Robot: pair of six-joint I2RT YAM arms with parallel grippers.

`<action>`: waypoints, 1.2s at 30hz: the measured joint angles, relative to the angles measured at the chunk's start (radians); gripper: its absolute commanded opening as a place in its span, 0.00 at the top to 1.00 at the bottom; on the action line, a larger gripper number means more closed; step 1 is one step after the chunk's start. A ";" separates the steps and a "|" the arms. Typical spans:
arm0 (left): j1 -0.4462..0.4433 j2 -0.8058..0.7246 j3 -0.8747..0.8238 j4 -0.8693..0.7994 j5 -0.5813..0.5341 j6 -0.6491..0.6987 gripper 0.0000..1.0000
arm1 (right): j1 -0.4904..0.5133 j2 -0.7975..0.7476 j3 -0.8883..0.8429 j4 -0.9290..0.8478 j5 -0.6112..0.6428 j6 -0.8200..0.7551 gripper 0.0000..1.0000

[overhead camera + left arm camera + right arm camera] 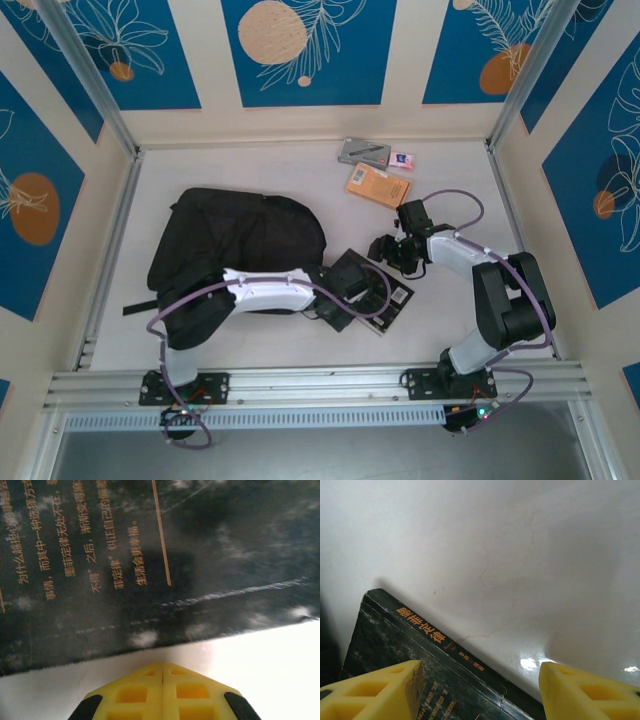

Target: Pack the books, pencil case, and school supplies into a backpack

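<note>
Nearest the arm bases, the left gripper (162, 675) has its two yellow fingers pressed together with nothing between them. It sits low on the white table (450, 180), right at the near edge of the black book (215, 555) with gold print. At the book's far corner, the right gripper (480, 672) holds its fingers apart over the spine, gripping nothing.

The black backpack (240, 235) lies just left of the book, and I cannot tell whether its mouth is open. Beyond the book lie an orange book (378, 185), then the grey pencil case (363, 152) and a small eraser (402, 160).

The step in hand looks like getting the black book off the table. The next move probably calls for raising one edge, since the book lies flat, and then pinching it firmly.
</note>
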 measured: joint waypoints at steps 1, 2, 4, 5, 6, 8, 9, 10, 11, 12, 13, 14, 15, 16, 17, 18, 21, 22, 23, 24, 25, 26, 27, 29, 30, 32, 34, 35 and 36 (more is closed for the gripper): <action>0.010 0.003 0.003 0.000 0.011 -0.002 1.00 | 0.000 0.001 -0.006 0.006 0.000 0.003 0.38; 0.018 0.004 0.005 0.005 0.010 -0.003 1.00 | 0.000 0.002 -0.012 0.008 0.000 0.004 0.38; 0.045 0.005 0.009 0.014 0.013 -0.003 1.00 | 0.001 0.004 -0.024 0.009 0.000 0.004 0.38; 0.060 0.005 0.010 0.018 0.014 -0.004 1.00 | 0.002 0.004 -0.030 0.010 0.000 0.004 0.38; 0.073 0.005 0.011 0.020 0.016 -0.003 1.00 | 0.002 0.004 -0.034 0.009 0.000 0.005 0.38; 0.101 0.006 0.022 0.020 0.019 -0.003 1.00 | 0.004 0.003 -0.037 0.013 -0.003 0.008 0.38; 0.112 0.009 0.032 0.018 0.019 -0.002 1.00 | 0.004 0.003 -0.037 0.014 -0.003 0.009 0.38; 0.123 0.016 0.047 0.011 0.019 0.000 1.00 | 0.004 0.002 -0.040 0.016 -0.004 0.011 0.38; 0.133 0.025 0.065 -0.002 0.019 0.002 1.00 | 0.004 -0.002 -0.044 0.021 -0.003 0.012 0.38; 0.140 0.034 0.078 -0.012 0.019 0.002 1.00 | 0.004 -0.006 -0.047 0.022 -0.003 0.012 0.38; 0.151 0.046 0.095 -0.024 0.023 0.005 1.00 | 0.004 -0.011 -0.051 0.022 -0.003 0.013 0.38; 0.163 0.058 0.111 -0.035 0.028 0.006 1.00 | 0.004 -0.018 -0.057 0.021 -0.002 0.014 0.38; 0.174 0.068 0.122 -0.042 0.033 0.006 1.00 | 0.004 -0.024 -0.063 0.021 -0.003 0.017 0.38; 0.187 0.078 0.133 -0.048 0.040 0.005 1.00 | 0.004 -0.033 -0.072 0.020 -0.004 0.023 0.38; 0.198 0.087 0.145 -0.053 0.044 0.005 1.00 | 0.006 -0.045 -0.084 0.020 -0.008 0.029 0.38; 0.206 0.095 0.154 -0.058 0.046 0.005 1.00 | 0.009 -0.059 -0.097 0.020 -0.012 0.034 0.38; 0.225 0.118 0.192 -0.070 0.046 0.005 1.00 | 0.026 -0.117 -0.146 0.005 -0.039 0.058 0.38; 0.233 0.124 0.203 -0.071 0.046 0.005 1.00 | 0.038 -0.138 -0.164 -0.008 -0.049 0.066 0.37; 0.240 0.128 0.210 -0.068 0.046 0.005 1.00 | 0.051 -0.158 -0.178 -0.026 -0.060 0.074 0.37; 0.243 0.129 0.215 -0.064 0.046 0.005 1.00 | 0.062 -0.174 -0.188 -0.042 -0.066 0.079 0.37; 0.246 0.130 0.216 -0.056 0.046 0.005 1.00 | 0.068 -0.189 -0.195 -0.059 -0.069 0.082 0.37; 0.246 0.130 0.216 -0.051 0.047 0.004 1.00 | 0.067 -0.204 -0.201 -0.077 -0.069 0.085 0.37; 0.246 0.130 0.216 -0.047 0.047 0.003 1.00 | 0.065 -0.213 -0.204 -0.087 -0.068 0.087 0.38; 0.245 0.130 0.211 -0.036 0.052 -0.003 1.00 | 0.043 -0.236 -0.206 -0.100 -0.066 0.093 0.38; 0.245 0.129 0.204 -0.026 0.053 -0.005 1.00 | 0.031 -0.244 -0.206 -0.098 -0.065 0.093 0.38; 0.243 0.127 0.185 -0.007 0.061 -0.013 1.00 | 0.006 -0.255 -0.206 -0.089 -0.065 0.093 0.38; 0.241 0.124 0.164 0.009 0.069 -0.022 1.00 | -0.011 -0.252 -0.206 -0.076 -0.072 0.093 0.38; 0.241 0.119 0.156 0.019 0.072 -0.023 1.00 | -0.020 -0.245 -0.204 -0.071 -0.076 0.092 0.38; 0.241 0.114 0.150 0.023 0.076 -0.023 1.00 | -0.026 -0.234 -0.200 -0.068 -0.082 0.092 0.38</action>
